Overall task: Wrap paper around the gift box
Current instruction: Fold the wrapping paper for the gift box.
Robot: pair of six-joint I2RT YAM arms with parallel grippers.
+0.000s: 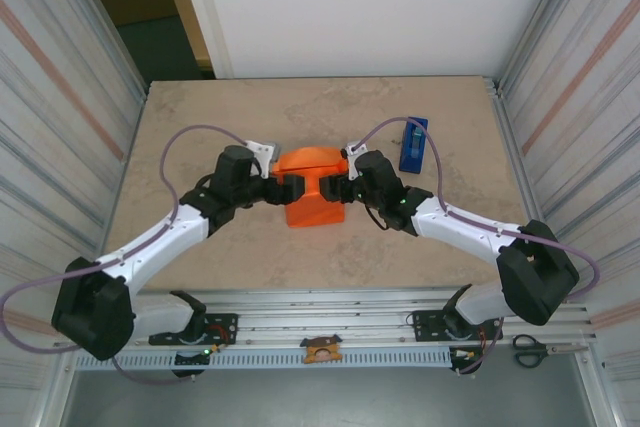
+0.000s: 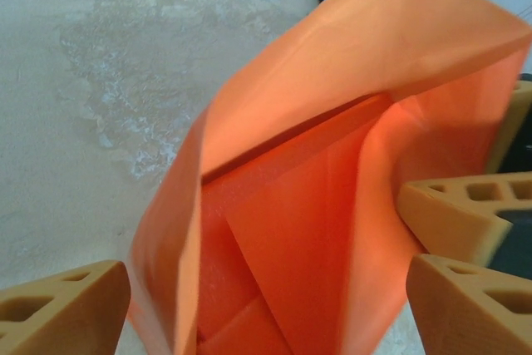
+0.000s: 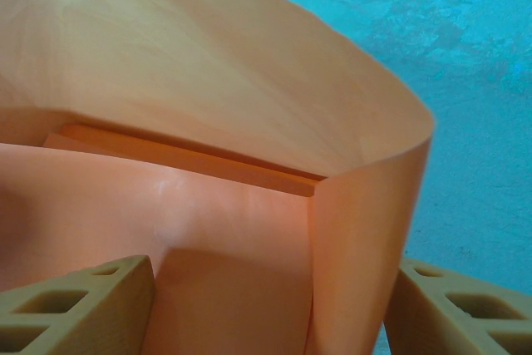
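The paper (image 1: 314, 209) is bunched into a loose orange hump at mid-table, and both grippers meet at it. My left gripper (image 1: 283, 187) is at its left end and my right gripper (image 1: 338, 188) at its right end. From the left wrist, the paper (image 2: 349, 47) curls up like a tunnel between the wide-apart jaws of the left gripper (image 2: 268, 305). A darker orange-red edge of the gift box (image 2: 274, 164) lies inside. From the right wrist, the paper (image 3: 208, 64) arches over the gift box (image 3: 191, 162), and a flap stands between the open jaws of the right gripper (image 3: 273, 305).
A blue tape dispenser (image 1: 413, 144) lies to the right of the bundle, just beyond the right wrist. Scissors (image 1: 530, 349) rest on the rail at the near right. Ribbed walls close in the table left and right.
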